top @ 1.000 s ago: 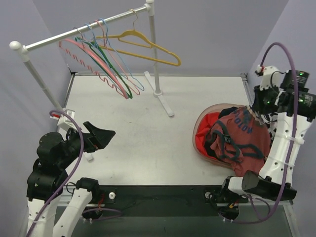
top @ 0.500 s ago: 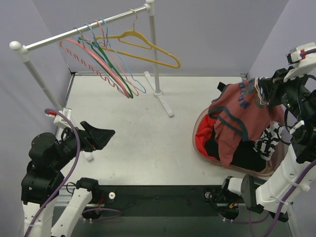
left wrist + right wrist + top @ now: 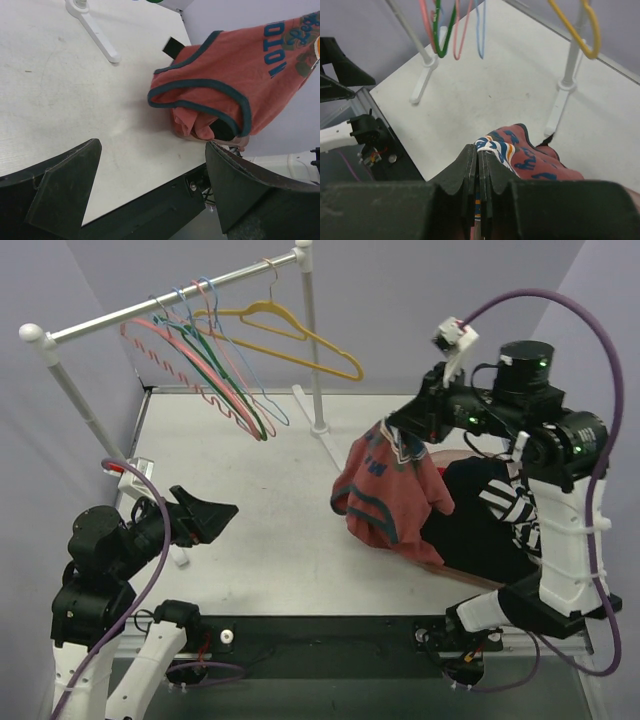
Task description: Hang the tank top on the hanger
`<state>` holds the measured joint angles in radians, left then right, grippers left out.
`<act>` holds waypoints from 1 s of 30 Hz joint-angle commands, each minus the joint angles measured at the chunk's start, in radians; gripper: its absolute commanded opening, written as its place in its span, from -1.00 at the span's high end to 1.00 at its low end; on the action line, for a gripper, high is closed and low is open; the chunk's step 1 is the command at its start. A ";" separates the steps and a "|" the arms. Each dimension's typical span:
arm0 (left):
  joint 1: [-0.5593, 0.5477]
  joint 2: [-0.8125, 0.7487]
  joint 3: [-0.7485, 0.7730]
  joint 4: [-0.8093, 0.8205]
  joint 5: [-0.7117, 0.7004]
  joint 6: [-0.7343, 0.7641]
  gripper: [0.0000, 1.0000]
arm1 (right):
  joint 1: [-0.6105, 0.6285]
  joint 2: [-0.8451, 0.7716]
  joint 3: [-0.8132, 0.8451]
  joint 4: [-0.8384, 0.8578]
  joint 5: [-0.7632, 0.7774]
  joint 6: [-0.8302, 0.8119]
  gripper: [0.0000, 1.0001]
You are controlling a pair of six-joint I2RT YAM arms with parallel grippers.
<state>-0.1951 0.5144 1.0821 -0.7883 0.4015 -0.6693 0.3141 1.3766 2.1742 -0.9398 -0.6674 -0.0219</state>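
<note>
Tank top [image 3: 392,495], soft, light and floppy, dangles bunched over the table [image 3: 250,450] from the right gripper [image 3: 477,156], which is clenched on its printed part, so the released, empty left gripper [image 3: 205,512] should probably take a trimmed strap edge to spread it for the hanger [image 3: 290,340].

Tank top [image 3: 392,492]: rust-red, dark teal trim, blue lettering, white and orange in the print; hanger [image 3: 290,337]: yellow; on the same rail a pink hanger [image 3: 425,20], a green hanger [image 3: 449,27], a blue hanger [image 3: 481,35]; striped garment [image 3: 515,510]: black and white; table [image 3: 250,490]: off-white; walls [image 3: 450,280]: pale lavender; cables [image 3: 545,293]: purple.
</note>
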 commanded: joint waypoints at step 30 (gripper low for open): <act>-0.019 0.078 -0.270 -0.036 0.037 -0.053 -0.66 | 0.249 0.319 -0.258 0.127 0.385 0.068 -0.39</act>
<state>-0.1951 0.5148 0.9051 -0.8757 0.3389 -0.6441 0.6315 1.7073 1.9522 -0.8368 -0.2558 0.0414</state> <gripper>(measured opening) 0.842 0.685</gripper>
